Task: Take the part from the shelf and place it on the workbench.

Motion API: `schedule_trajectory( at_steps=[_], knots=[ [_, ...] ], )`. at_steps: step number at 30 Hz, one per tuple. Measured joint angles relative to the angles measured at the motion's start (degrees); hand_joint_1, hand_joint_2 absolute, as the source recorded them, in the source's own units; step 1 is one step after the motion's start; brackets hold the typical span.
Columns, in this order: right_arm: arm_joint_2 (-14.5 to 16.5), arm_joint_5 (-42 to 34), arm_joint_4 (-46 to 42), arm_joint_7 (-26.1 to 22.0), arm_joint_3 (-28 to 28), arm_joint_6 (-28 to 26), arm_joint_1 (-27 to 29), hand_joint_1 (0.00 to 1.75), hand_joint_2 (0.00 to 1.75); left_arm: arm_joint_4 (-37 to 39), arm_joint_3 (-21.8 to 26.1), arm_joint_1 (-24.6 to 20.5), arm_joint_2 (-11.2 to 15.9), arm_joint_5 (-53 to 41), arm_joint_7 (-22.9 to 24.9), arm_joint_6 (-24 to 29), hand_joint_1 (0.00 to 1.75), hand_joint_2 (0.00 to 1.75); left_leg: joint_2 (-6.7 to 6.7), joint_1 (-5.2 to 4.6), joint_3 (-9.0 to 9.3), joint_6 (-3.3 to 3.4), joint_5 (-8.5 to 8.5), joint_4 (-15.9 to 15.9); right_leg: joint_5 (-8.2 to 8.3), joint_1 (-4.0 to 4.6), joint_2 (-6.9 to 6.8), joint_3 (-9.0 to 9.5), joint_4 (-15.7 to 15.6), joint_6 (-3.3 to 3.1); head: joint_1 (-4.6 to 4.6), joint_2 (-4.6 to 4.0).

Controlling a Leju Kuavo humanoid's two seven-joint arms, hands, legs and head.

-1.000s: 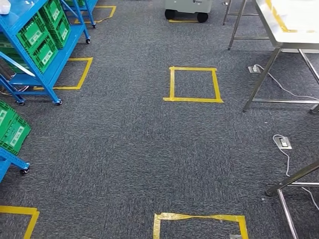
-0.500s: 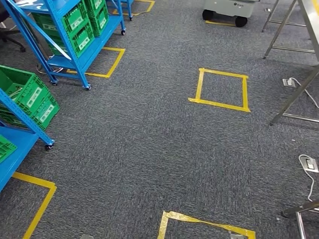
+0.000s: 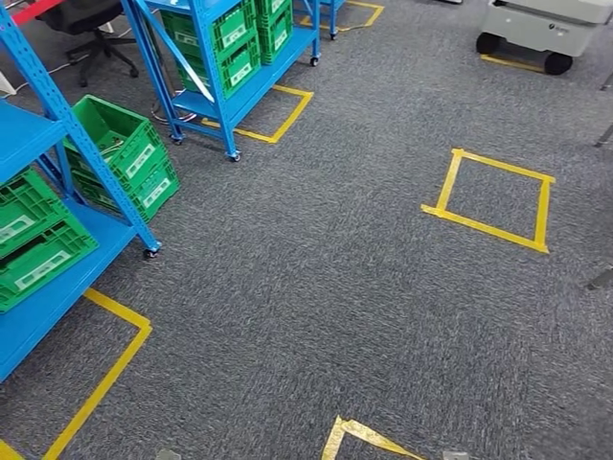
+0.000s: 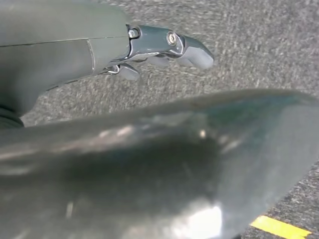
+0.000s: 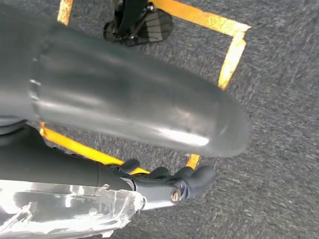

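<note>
On the left of the head view we see two blue shelves on castors, the near shelf (image 3: 43,297) and the far shelf (image 3: 210,67), both standing on grey carpet (image 3: 310,287). Green crates (image 3: 36,240) sit on the near shelf's deck. Two more crates (image 3: 126,158), stacked, sit lower down just beyond its corner post, and others (image 3: 235,48) fill the far shelf. We cannot make out the part: what the crates hold is hidden from this angle.

A square of yellow tape (image 3: 491,201) marks the carpet to the right, well apart from the shelves. Beyond it stands a grey wheeled cart (image 3: 542,24). A black chair (image 3: 94,24) stands behind the shelves.

In the left wrist view, the left hand (image 4: 150,47) hangs over bare carpet, fingers (image 4: 188,50) stretched out and released, grasping nothing.

In the right wrist view, the right hand (image 5: 169,181) hangs over carpet beside more yellow tape. Its fingers (image 5: 199,177) are loosely bent. Crinkled clear film (image 5: 68,209) lies along its underside, and we cannot tell whether the hand grasps it.
</note>
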Motion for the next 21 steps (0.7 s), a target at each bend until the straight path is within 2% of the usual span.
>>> schedule_trajectory(
  at_steps=[1, 2, 3, 5, 6, 7, 8, 9, 10, 11, 12, 13, 14, 16, 17, 18, 19, 20, 21],
  knots=[
    [0.00, 0.02, 0.02, 0.02, -0.03, -0.04, -0.02, 0.00, 0.00, -0.02, 0.06, 0.11, 0.03, -0.09, -0.01, 0.07, 0.00, 0.00, -0.24, 0.13, -0.19, -0.35, 0.08, -0.04, 0.14, 0.01, -0.65, 0.11, -0.08, -0.39, 0.03, 0.00],
    [-0.01, 0.06, 0.02, 0.02, -0.05, -0.09, -0.06, 0.00, 0.00, -0.03, 0.11, 0.22, 0.03, -0.20, -0.03, 0.15, 0.00, 0.00, 0.46, 0.10, -0.49, -0.68, -0.23, 0.36, 0.31, 0.00, -1.29, 0.19, -0.23, -0.79, -0.10, 0.00],
    [-0.02, 0.10, 0.03, 0.02, -0.10, -0.14, -0.08, 0.00, 0.00, -0.04, 0.16, 0.23, 0.03, -0.32, -0.04, 0.24, 0.00, 0.00, 1.80, 0.03, -1.21, -0.98, -1.18, 1.73, 0.47, -0.06, -2.04, 0.23, -0.43, -1.13, -0.30, 0.00],
    [-0.04, 0.17, 0.04, 0.02, -0.24, -0.21, 0.00, 0.00, 0.00, -0.05, 0.31, 0.01, 0.00, -0.48, -0.08, 0.35, 0.00, 0.00, 5.20, -0.12, -4.18, -1.44, -4.67, 7.89, 0.53, 0.02, -3.66, 0.30, -0.67, -1.56, -0.72, 0.00],
    [-0.04, 0.20, 0.04, 0.03, -0.32, -0.23, 0.09, 0.00, 0.00, -0.05, 0.43, -0.14, 0.00, -0.52, -0.07, 0.37, 0.00, 0.00, 6.08, -0.08, -6.17, -1.62, -6.45, 11.95, 0.48, 0.11, -4.61, 0.29, -0.66, -1.68, -0.80, 0.00],
    [-0.04, 0.25, 0.05, 0.04, -0.37, -0.24, 0.15, 0.00, 0.00, -0.05, 0.55, -0.20, 0.00, -0.58, -0.07, 0.38, 0.00, 0.00, 6.48, -0.04, -7.67, -1.73, -7.43, 15.06, 0.40, 0.18, -5.54, 0.31, -0.66, -1.76, -0.79, 0.00],
    [-0.04, 0.29, 0.05, 0.05, -0.39, -0.25, 0.16, 0.00, 0.00, -0.05, 0.67, -0.17, 0.00, -0.63, -0.06, 0.38, 0.00, 0.00, 6.65, -0.02, -8.29, -1.79, -7.33, 16.37, 0.31, 0.21, -6.39, 0.36, -0.65, -1.80, -0.79, 0.00],
    [-0.04, 0.33, 0.05, 0.05, -0.40, -0.25, 0.11, 0.00, 0.00, -0.05, 0.75, -0.09, 0.00, -0.68, -0.05, 0.38, 0.00, 0.00, 6.81, -0.02, -7.78, -1.78, -6.14, 15.44, 0.21, 0.22, -7.15, 0.46, -0.65, -1.80, -0.80, 0.00],
    [-0.04, 0.35, 0.05, 0.05, -0.40, -0.25, 0.03, 0.00, 0.00, -0.05, 0.83, -0.01, 0.00, -0.74, -0.05, 0.38, 0.00, 0.00, 7.27, -0.03, -6.16, -1.71, -4.18, 12.38, 0.09, 0.22, -7.81, 0.64, -0.65, -1.72, -0.81, 0.00],
    [-0.04, 0.36, 0.05, 0.06, -0.40, -0.25, -0.04, 0.00, 0.00, -0.05, 0.88, 0.00, -0.01, -0.79, -0.05, 0.38, 0.00, 0.00, 8.53, -0.11, -3.97, -1.55, -2.17, 8.29, -0.06, 0.28, -8.39, 0.85, -0.65, -1.56, -0.82, 0.00],
    [-0.04, 0.37, 0.05, 0.08, -0.40, -0.27, -0.07, 0.00, 0.00, -0.06, 0.93, -0.12, -0.01, -0.82, -0.05, 0.38, 0.00, 0.00, 9.92, -0.33, -1.99, -1.30, -0.87, 4.45, -0.29, 0.46, -8.96, 1.01, -0.57, -1.30, -0.89, 0.00],
    [-0.04, 0.40, 0.05, 0.10, -0.41, -0.33, -0.09, 0.00, 0.00, -0.07, 0.97, -0.27, -0.02, -0.86, -0.05, 0.38, 0.00, 0.00, 11.05, -0.50, -0.65, -0.97, -0.19, 1.77, -0.51, 0.67, -9.52, 1.09, -0.53, -1.02, -0.87, 0.00],
    [-0.04, 0.45, 0.05, 0.15, -0.42, -0.39, -0.11, 0.00, 0.00, -0.07, 1.01, -0.41, -0.02, -0.89, -0.05, 0.37, 0.00, 0.00, 11.70, -0.68, -0.03, -0.64, -0.13, 0.38, -0.71, 0.88, -10.11, 1.16, -0.52, -0.74, -0.84, 0.00],
    [-0.04, 0.52, 0.05, 0.28, -0.44, -0.51, -0.28, 0.00, 0.00, -0.07, 1.13, -0.44, -0.03, -0.93, -0.05, 0.35, 0.00, 0.00, 10.67, -0.76, -0.11, 0.08, -0.27, 0.02, -0.98, 0.99, -11.27, 1.60, -0.69, -0.22, -0.73, 0.00],
    [-0.05, 0.54, 0.05, 0.33, -0.45, -0.54, -0.40, 0.00, 0.00, -0.07, 1.19, -0.34, -0.05, -0.98, -0.05, 0.34, 0.00, 0.00, 10.01, -0.65, -0.10, 0.39, -0.19, -0.07, -1.32, 0.90, -10.86, 1.70, -0.45, 0.12, -0.63, 0.00],
    [-0.07, 0.52, 0.05, 0.37, -0.48, -0.56, -0.49, 0.00, 0.00, -0.07, 1.23, -0.28, -0.07, -1.10, -0.05, 0.34, 0.00, 0.00, 9.35, -0.49, -0.07, 0.75, -0.06, -0.17, -2.17, 0.80, -9.66, 1.39, 0.63, 0.42, -0.49, 0.00],
    [-0.08, 0.48, 0.05, 0.38, -0.56, -0.57, -0.49, 0.00, 0.00, -0.07, 1.26, -0.33, -0.11, -1.27, -0.06, 0.34, 0.00, 0.00, 8.70, -0.30, -0.03, 1.08, 0.10, -0.26, -3.61, 0.71, -7.99, 0.35, 3.03, 0.69, -0.34, 0.00],
    [-0.11, 0.40, 0.05, 0.38, -0.68, -0.54, -0.41, 0.00, 0.00, -0.07, 1.27, -0.41, -0.20, -1.54, -0.07, 0.37, 0.00, 0.00, 7.98, -0.20, -0.07, 1.30, 0.17, -0.25, -5.47, 0.63, -6.18, -1.38, 6.70, 0.88, -0.10, 0.00],
    [-0.15, 0.22, 0.05, 0.38, -0.86, -0.39, -0.26, 0.00, 0.00, -0.07, 1.27, -0.53, -0.31, -1.85, -0.06, 0.49, 0.00, 0.00, 7.22, -0.17, -0.12, 1.48, 0.21, -0.25, -7.29, 0.58, -5.11, -3.39, 10.90, 0.95, 0.03, 0.00]
  ],
)
